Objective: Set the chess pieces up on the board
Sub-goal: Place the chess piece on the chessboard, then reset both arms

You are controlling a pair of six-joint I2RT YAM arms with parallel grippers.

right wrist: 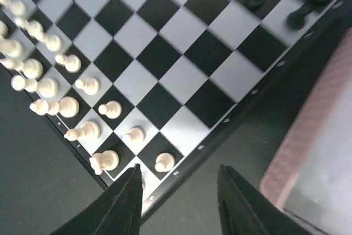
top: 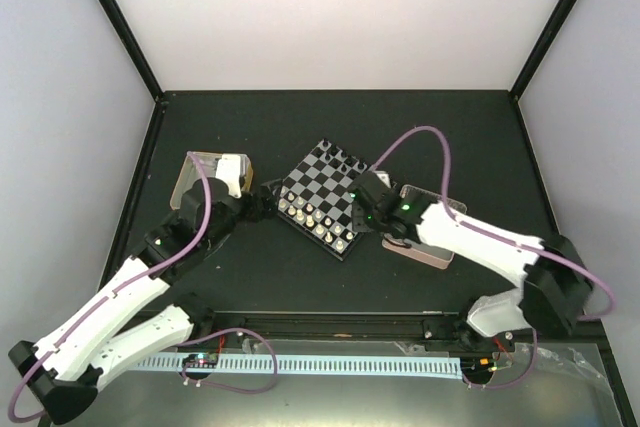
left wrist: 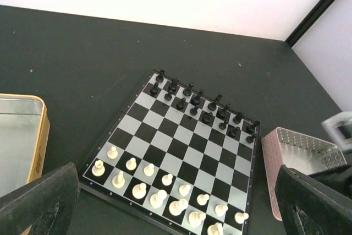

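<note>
The board (top: 325, 187) lies tilted at the table's middle. Two rows of cream-white chess pieces (left wrist: 157, 196) stand along its near side, and black ones (left wrist: 195, 100) line the far side. My left gripper (left wrist: 177, 191) hangs open and wide just off the board's white side, with nothing between its fingers (left wrist: 44, 202). In the right wrist view the right gripper (right wrist: 179, 174) is open over the board's rim beside the white pieces (right wrist: 71, 105), holding nothing. Its left finger (right wrist: 129, 196) covers part of the corner square. In the top view the left gripper (top: 262, 202) and right gripper (top: 358, 195) flank the board.
A yellow-rimmed metal tin (left wrist: 22, 136) sits left of the board, under the left arm. A pink tray (left wrist: 297, 152) lies right of the board, partly under the right arm (top: 470, 237). Dark matting surrounds them, with walls behind.
</note>
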